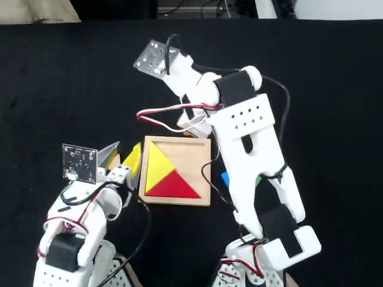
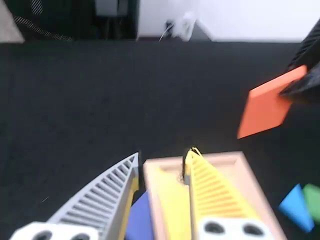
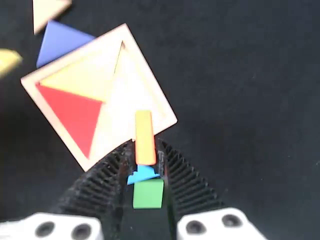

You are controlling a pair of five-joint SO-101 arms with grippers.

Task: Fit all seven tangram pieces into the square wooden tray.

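Observation:
The square wooden tray [image 1: 177, 202] holds a yellow triangle [image 1: 157, 167] and a red triangle [image 1: 175, 185]. My right gripper [image 3: 145, 145] is shut on an orange piece [image 3: 144, 136], held on edge above the tray's [image 3: 165, 118] far rim; the same orange piece [image 2: 267, 107] hangs in the air in the left wrist view. At the tray's left side my left gripper [image 2: 164, 154] stands open, its yellow finger [image 2: 210, 195] by the tray's rim and a dark blue triangle [image 2: 137, 220] between its fingers. A light blue piece [image 1: 225, 178] and a green square [image 1: 258, 179] lie right of the tray.
A pale wooden piece [image 3: 47, 10] lies beyond the dark blue triangle [image 3: 62, 42], off the tray's left side. The right arm [image 1: 242, 119] stretches across the tray's right edge. Black cloth covers the table [image 1: 323, 89].

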